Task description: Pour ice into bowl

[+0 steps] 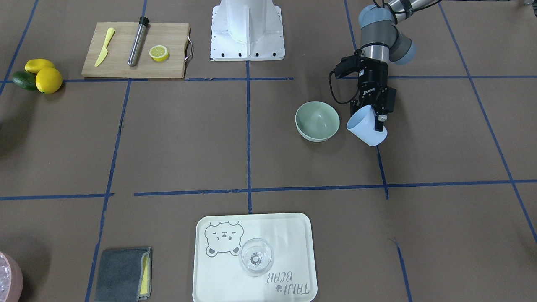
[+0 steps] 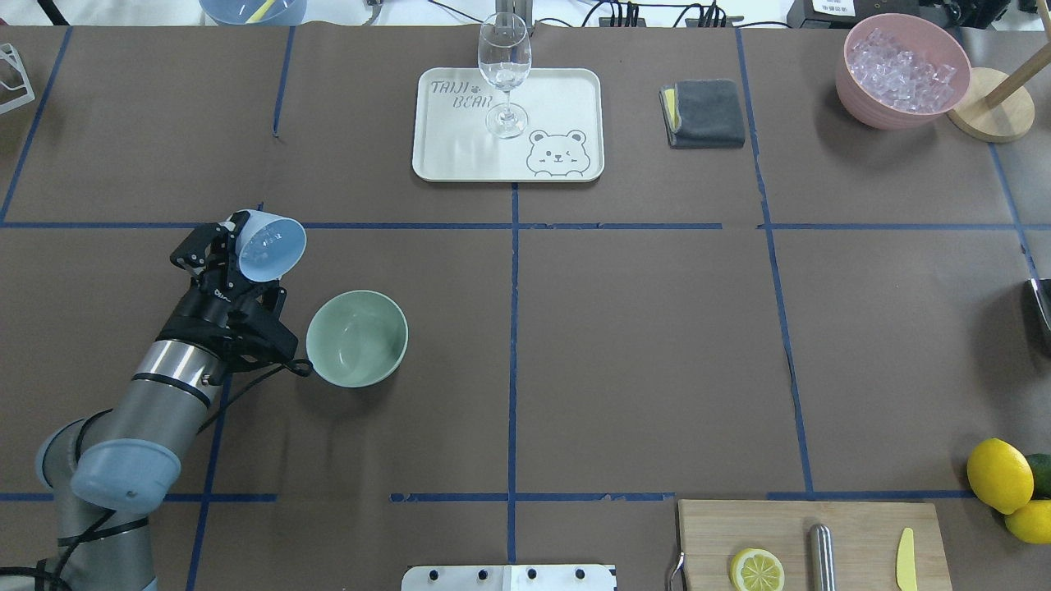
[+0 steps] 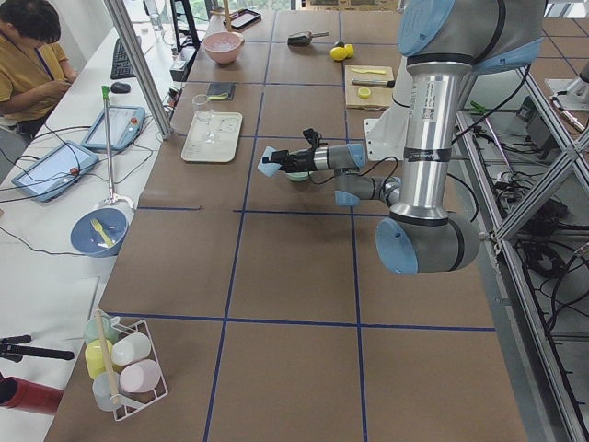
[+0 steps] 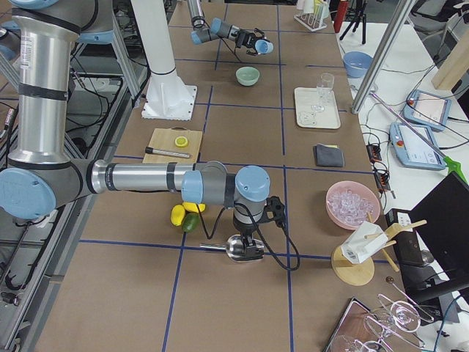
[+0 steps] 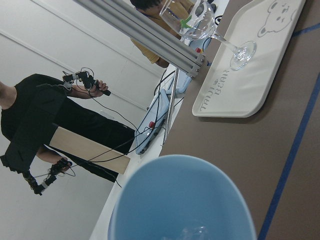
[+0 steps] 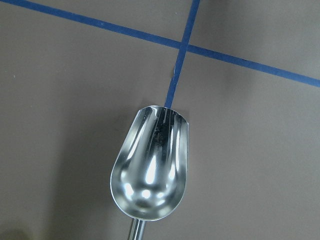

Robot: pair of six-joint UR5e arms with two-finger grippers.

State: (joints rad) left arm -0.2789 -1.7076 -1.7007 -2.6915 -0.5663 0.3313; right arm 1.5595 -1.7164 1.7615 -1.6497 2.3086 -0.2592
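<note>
My left gripper point(image 2: 220, 242) is shut on a light blue cup point(image 2: 271, 245) and holds it tilted above the table. A few clear cubes of ice point(image 2: 261, 238) lie inside the cup, also glimpsed at its bottom as ice point(image 5: 192, 232) in the left wrist view. The empty sage-green bowl point(image 2: 357, 338) stands on the table just beside the cup, not under it. From the front, the cup point(image 1: 367, 126) hangs right of the bowl point(image 1: 317, 121). My right gripper point(image 4: 248, 233) hovers low over a metal scoop point(image 6: 150, 165); I cannot tell whether it is open or shut.
A white tray point(image 2: 566, 98) carries a wine glass point(image 2: 504, 70) at the far middle. A grey cloth point(image 2: 704, 112) and a pink bowl of ice point(image 2: 901, 70) sit far right. A cutting board point(image 2: 854, 533) with a lemon half, and whole lemons point(image 2: 998, 474), lie near right.
</note>
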